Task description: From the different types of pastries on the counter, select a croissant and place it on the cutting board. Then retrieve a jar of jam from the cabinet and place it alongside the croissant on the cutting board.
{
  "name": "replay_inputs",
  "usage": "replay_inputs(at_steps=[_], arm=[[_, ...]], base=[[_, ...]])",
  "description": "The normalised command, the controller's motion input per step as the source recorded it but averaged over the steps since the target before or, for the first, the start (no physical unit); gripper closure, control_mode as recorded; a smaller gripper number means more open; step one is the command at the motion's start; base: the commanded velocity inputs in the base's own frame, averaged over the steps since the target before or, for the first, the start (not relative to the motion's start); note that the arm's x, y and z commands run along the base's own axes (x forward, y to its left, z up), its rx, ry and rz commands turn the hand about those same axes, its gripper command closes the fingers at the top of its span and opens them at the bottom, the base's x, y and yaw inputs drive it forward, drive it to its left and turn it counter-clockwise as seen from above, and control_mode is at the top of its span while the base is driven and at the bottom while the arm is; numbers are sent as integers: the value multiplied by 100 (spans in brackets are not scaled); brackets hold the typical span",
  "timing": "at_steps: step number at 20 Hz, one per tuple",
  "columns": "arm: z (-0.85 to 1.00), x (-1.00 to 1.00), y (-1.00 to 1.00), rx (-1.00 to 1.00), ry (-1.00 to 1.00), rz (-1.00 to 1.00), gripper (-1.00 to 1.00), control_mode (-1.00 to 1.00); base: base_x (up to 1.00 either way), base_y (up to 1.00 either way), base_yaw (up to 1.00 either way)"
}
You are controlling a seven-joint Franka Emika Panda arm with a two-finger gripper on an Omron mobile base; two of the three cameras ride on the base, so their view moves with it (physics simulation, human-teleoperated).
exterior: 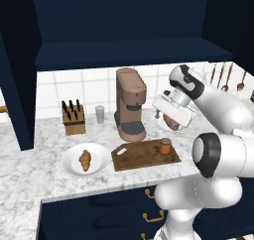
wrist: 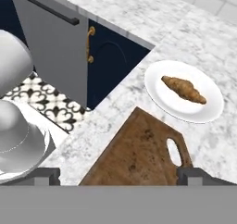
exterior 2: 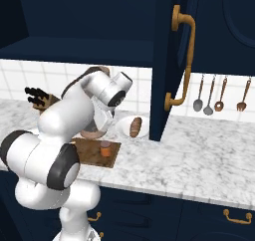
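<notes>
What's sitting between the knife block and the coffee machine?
A small grey-white cup stands against the tiled wall between the knife block and the coffee machine, seen in the left base view.

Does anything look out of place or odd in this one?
No. The jar of jam stands upright on the cutting board, and the croissant lies on a white plate beside the board. The hand is open and empty. Nothing is spilled or damaged.

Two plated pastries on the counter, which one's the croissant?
The croissant is the golden-tan tapered piece on the white plate left of the cutting board. The other, a darker reddish-brown oval roll, sits on the plate behind the board.
</notes>
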Motion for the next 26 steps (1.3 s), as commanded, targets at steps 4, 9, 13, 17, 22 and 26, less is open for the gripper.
replay_inputs(at_steps=[4, 9, 13, 17, 22, 26], arm=[[19, -27, 9, -9, -12, 6, -100, -100], [8, -33, 52, -11, -11, 11, -100, -100], [0, -28, 64, -8, -1, 16, -100, -100], [0, -35, 52, -8, -3, 24, -100, -100], [0, -12, 65, -8, -5, 35, -100, -100], [0, -5, 84, -6, -2, 37, -100, -100]], base=[[0, 0, 0], [0, 0, 0], [0, 0, 0], [0, 0, 0], [0, 0, 0], [0, 0, 0]])
